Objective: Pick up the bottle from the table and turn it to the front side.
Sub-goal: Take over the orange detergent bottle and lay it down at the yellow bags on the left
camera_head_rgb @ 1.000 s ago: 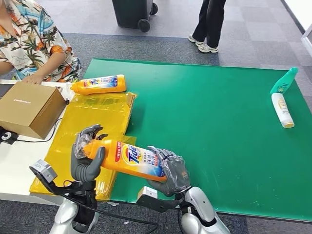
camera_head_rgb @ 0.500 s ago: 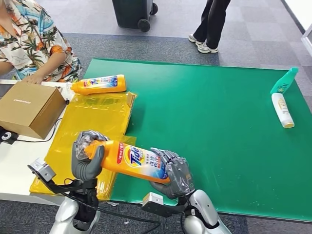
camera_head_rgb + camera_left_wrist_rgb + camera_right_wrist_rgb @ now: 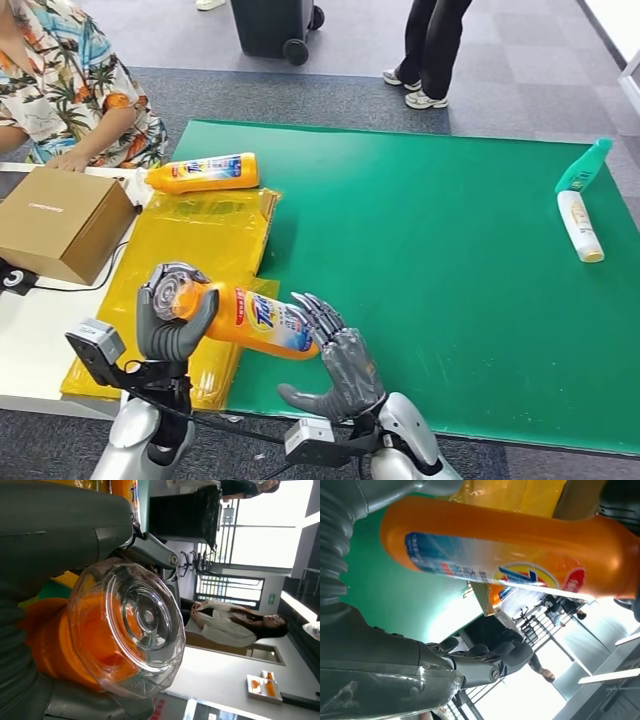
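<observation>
Bottle (image 3: 253, 321) held above the table's (image 3: 453, 300) near edge, long axis left-right. Left hand (image 3: 170, 320) clamps the cap end; right hand (image 3: 332, 360) fingers spread, just off its base.

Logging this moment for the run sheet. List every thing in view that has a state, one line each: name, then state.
orange bottle: lifted off the table, lying sideways, clear cap on, label up.
left hand: grips the bottle's cap end.
right hand: fingers spread, at the bottle's base, not gripping.
second orange bottle: lying on its side.
white bottle: lying flat.
green bottle: lying flat.
cardboard box: closed.
</observation>
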{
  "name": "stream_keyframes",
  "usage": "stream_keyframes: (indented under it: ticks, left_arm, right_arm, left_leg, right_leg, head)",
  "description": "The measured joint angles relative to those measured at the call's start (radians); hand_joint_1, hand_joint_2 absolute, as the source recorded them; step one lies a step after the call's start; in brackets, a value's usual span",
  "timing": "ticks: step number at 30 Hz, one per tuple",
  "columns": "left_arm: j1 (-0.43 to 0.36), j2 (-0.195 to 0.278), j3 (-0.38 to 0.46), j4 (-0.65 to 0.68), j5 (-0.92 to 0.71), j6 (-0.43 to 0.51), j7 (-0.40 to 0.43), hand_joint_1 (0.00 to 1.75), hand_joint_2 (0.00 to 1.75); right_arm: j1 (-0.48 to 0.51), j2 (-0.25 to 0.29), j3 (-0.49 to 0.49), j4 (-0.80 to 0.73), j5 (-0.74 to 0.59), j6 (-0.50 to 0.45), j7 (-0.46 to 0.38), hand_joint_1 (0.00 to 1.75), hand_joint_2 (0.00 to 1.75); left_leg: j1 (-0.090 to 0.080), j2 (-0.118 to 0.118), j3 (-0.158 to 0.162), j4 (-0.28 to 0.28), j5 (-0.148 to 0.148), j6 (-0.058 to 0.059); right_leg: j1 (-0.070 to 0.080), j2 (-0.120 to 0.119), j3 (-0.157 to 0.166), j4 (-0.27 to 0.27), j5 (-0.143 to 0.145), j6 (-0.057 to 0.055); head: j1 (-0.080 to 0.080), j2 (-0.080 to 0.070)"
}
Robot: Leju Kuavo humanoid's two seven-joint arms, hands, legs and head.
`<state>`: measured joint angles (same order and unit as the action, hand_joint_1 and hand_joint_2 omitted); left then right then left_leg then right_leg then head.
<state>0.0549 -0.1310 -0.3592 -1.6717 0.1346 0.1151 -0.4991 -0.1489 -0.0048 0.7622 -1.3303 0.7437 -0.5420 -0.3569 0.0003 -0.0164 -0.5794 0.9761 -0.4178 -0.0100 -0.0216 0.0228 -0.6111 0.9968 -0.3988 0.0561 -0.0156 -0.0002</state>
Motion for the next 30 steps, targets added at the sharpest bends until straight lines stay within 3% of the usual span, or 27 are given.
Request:
stream_keyframes:
  ticks: [13,18,23,30]
  left_arm:
    - [-0.112,0.116,0.113,-0.092,-0.255,0.120,0.030,1.75,1.75]
    - [-0.192,0.178,0.151,-0.103,-0.372,0.122,0.112,1.75,1.75]
    - [-0.270,0.249,0.187,-0.092,-0.513,0.065,0.211,1.75,1.75]
    - [-0.368,0.357,0.214,0.023,-0.737,-0.010,0.348,1.75,1.75]
  right_arm:
    - [0.012,0.009,0.003,-0.024,0.011,0.017,-0.002,0.00,1.75]
    - [0.015,0.014,0.003,-0.024,0.025,0.028,-0.003,0.00,1.75]
    - [0.020,0.017,0.003,-0.026,0.036,0.040,-0.003,0.00,1.75]
    - [0.031,0.017,0.003,-0.040,0.045,0.053,-0.004,0.00,1.75]
  left_leg:
    - [0.000,0.000,0.000,0.000,0.001,0.000]
    - [0.000,0.000,0.000,0.000,0.001,-0.001]
    - [0.000,0.000,0.000,0.000,0.001,-0.001]
    - [0.000,0.000,0.000,0.000,0.002,-0.002]
  right_leg:
    - [0.000,0.000,0.000,0.000,0.000,0.000]
    - [0.000,0.000,0.000,0.000,0.001,0.000]
    - [0.000,0.000,0.000,0.000,0.001,0.000]
    - [0.000,0.000,-0.001,0.000,0.001,-0.001]
  head:
    - [0.000,0.000]
    - [0.000,0.000]
    - [0.000,0.000]
    - [0.000,0.000]
